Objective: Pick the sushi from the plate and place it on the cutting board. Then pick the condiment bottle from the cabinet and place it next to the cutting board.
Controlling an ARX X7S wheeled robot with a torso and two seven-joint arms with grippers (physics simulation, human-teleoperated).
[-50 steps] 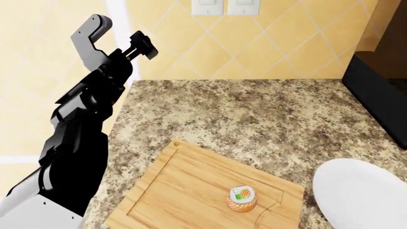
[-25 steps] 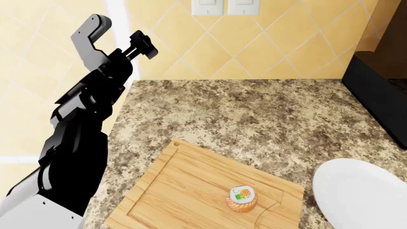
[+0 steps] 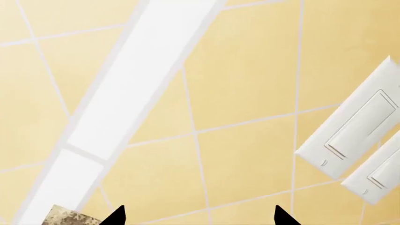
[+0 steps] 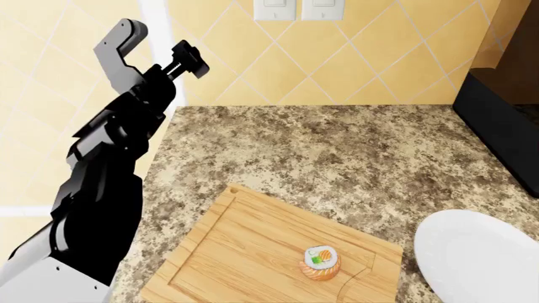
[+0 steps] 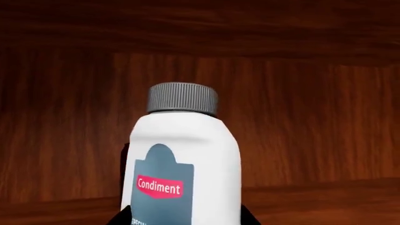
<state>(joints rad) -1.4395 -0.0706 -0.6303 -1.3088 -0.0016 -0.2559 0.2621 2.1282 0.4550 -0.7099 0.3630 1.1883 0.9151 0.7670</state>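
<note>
**Nothing stirs on the counter; the bottle waits in the cabinet**

Since a second ago the head view is unchanged: the left arm holds its raised pose and the sushi point(image 4: 321, 262) sits where it sat on the cutting board point(image 4: 252, 252), the plate point(image 4: 480, 259) bare at the near right.

The left gripper point(image 3: 198, 216) faces tiled wall, its tips spread apart and empty. The right gripper's state I cannot tell; only dark tips show beside the condiment bottle point(image 5: 182, 164), upright in the wooden cabinet point(image 5: 312, 117).

Squeeze low on the body, lift straight and keep it vertical coming out. The speckled countertop point(image 4: 337, 158) behind the board offers room.
</note>
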